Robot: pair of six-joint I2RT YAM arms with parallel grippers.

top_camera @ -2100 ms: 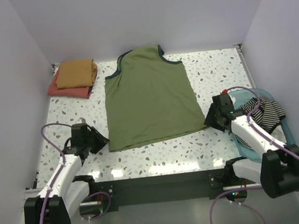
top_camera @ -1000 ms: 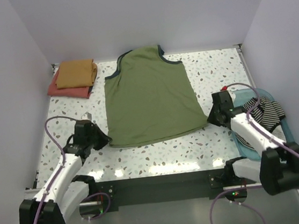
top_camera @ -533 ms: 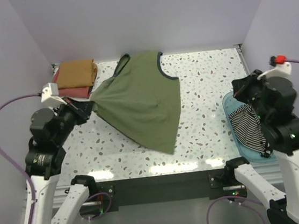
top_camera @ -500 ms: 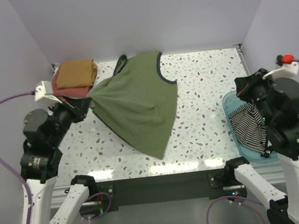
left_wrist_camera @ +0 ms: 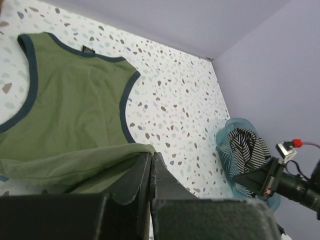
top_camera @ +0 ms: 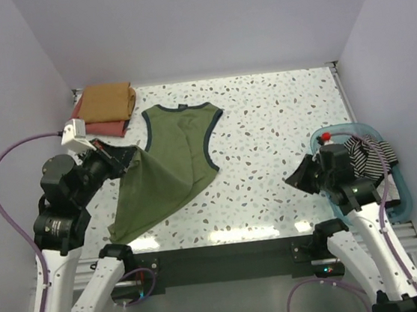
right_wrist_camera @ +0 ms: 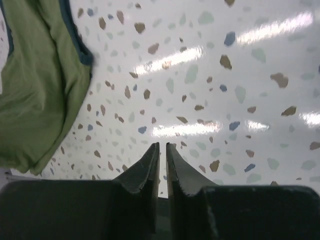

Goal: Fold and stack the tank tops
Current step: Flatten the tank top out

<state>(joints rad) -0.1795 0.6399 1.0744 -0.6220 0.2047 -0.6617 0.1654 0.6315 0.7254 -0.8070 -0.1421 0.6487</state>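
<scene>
Pinching the green top well left of the basket, my left gripper holds one edge up; the rest lies flat. The striped top sits in the basket. Just left of it, my right gripper is barely parted, empty.

so the olive tank top isn't spread flat mid-bench anymore. two seconds back both grippers sat at its bottom corners. now it's dragged over to the left and doubled over on itself, neck end on the bench and one edge held up by the left gripper, which has risen and still pinches it. the right gripper dropped its corner, swung up high, and is back down low over bare bench, jaws a crack apart with nothing in them.
</scene>
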